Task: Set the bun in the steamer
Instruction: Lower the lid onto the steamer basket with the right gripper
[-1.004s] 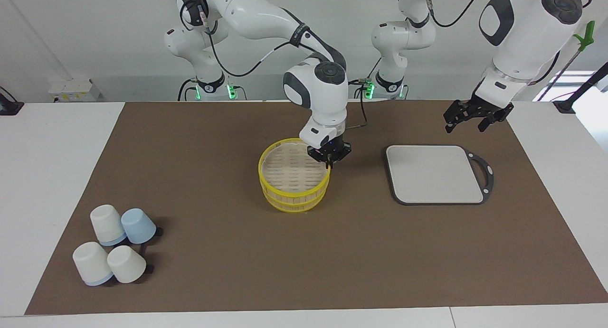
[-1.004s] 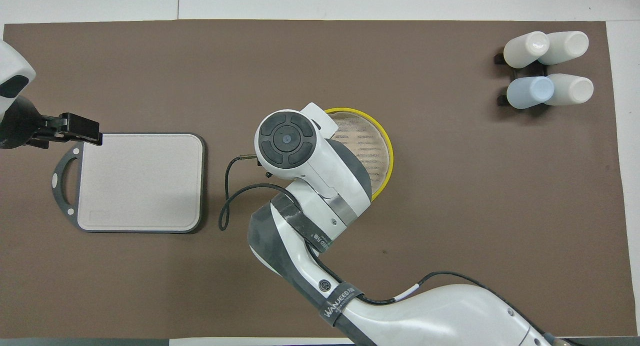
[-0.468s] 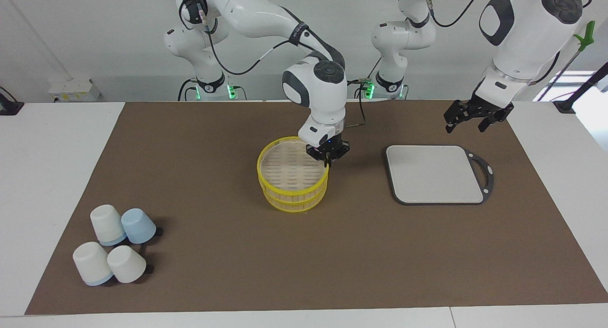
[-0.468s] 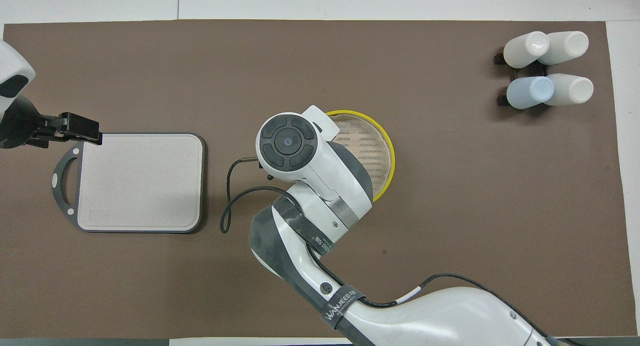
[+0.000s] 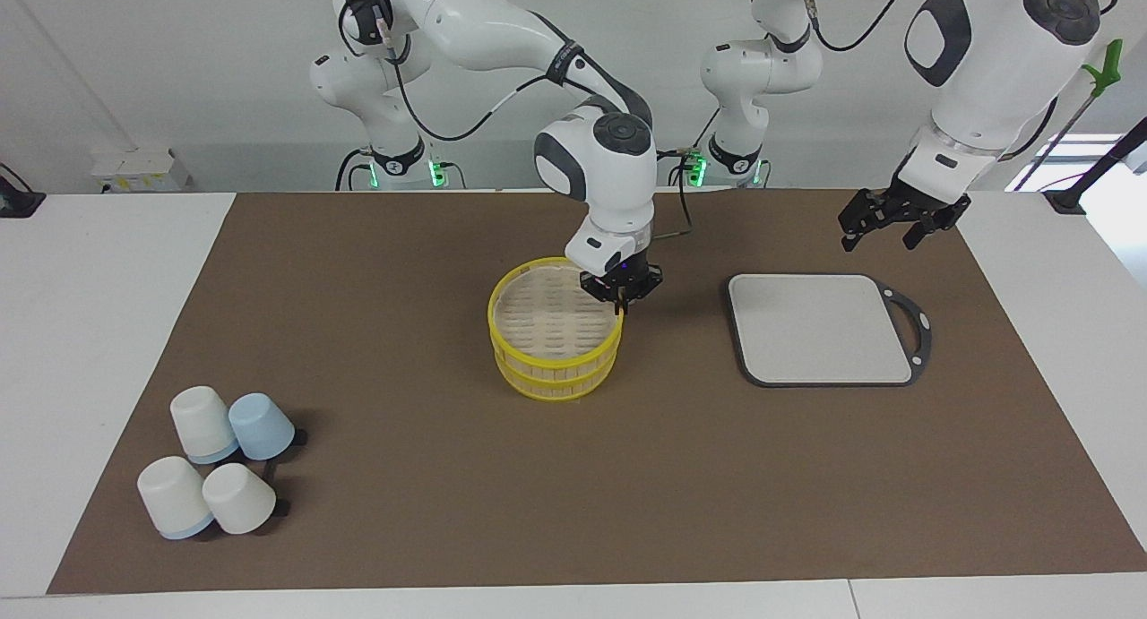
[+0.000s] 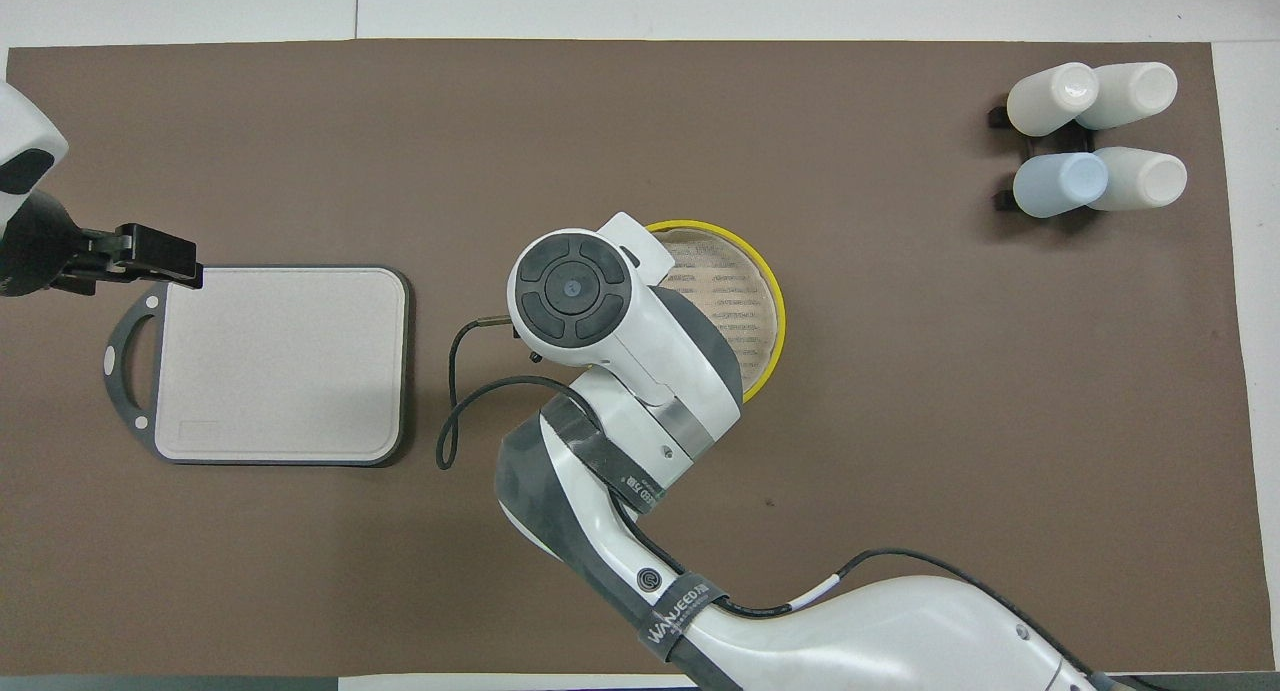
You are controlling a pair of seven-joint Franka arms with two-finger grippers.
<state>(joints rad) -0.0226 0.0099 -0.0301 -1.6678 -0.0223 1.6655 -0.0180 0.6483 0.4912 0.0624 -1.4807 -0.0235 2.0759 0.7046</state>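
The steamer (image 5: 548,370), a round tan basket of two stacked tiers with yellow rims, stands mid-table, and its slatted floor holds nothing. My right gripper (image 5: 619,308) is shut, its fingertips pinched on the steamer's top rim on the side toward the left arm's end. In the overhead view the right arm covers that side of the steamer (image 6: 776,306) and hides the gripper. The bun is out of view. My left gripper (image 5: 883,226) hangs open and holds nothing, over the grey board. It also shows at the overhead view's edge (image 6: 165,256).
A grey rectangular board (image 5: 820,328) with a dark handle lies toward the left arm's end, also seen from overhead (image 6: 280,361). Several upturned white and blue cups (image 5: 219,462) cluster toward the right arm's end, farthest from the robots (image 6: 1095,136). A brown mat covers the table.
The right gripper and the steamer shifted together slightly toward the right arm's end, then back. The left arm has not moved.
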